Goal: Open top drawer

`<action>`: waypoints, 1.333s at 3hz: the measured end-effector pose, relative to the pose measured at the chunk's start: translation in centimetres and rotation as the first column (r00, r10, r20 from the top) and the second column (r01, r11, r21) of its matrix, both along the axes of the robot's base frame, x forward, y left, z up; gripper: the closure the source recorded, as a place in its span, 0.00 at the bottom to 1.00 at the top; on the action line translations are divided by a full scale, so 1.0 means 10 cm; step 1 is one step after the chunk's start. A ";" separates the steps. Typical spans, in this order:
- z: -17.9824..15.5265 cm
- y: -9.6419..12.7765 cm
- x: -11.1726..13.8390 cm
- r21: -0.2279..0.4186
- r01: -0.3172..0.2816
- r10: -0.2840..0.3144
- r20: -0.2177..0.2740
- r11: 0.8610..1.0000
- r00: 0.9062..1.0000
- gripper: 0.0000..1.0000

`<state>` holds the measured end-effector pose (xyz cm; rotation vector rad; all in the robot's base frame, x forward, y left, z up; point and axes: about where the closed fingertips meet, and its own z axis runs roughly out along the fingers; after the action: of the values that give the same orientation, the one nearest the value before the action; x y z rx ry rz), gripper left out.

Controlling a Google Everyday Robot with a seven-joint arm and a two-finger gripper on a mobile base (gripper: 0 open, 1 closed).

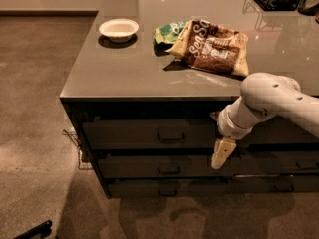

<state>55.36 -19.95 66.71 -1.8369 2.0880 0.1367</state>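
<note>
The top drawer (129, 133) is seen shut just under the countertop edge, across the middle of the frame, its small bar pull (171, 137) set slightly left of centre. The gripper (223, 154) is held to the right of that pull and a little lower, pointed downward over the seam between the top drawer and the second drawer (134, 167), apart from the pull; it is spread wide open. On the countertop (124, 73) above, a white bowl (118, 29) and a brown snack bag (212, 46) are seen.
</note>
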 end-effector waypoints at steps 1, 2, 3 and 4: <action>-0.12 0.05 0.08 0.016 -0.010 0.010 -0.018 1.000 1.000 0.11; -0.13 0.04 0.01 0.032 -0.023 0.024 -0.023 0.999 0.999 0.35; -0.02 -0.01 -0.25 0.045 -0.040 0.041 -0.025 0.998 0.999 0.58; 0.03 -0.03 -0.38 0.054 -0.050 0.052 -0.037 0.997 0.998 0.81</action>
<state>51.60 -20.20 66.98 -1.8704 2.0437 0.2392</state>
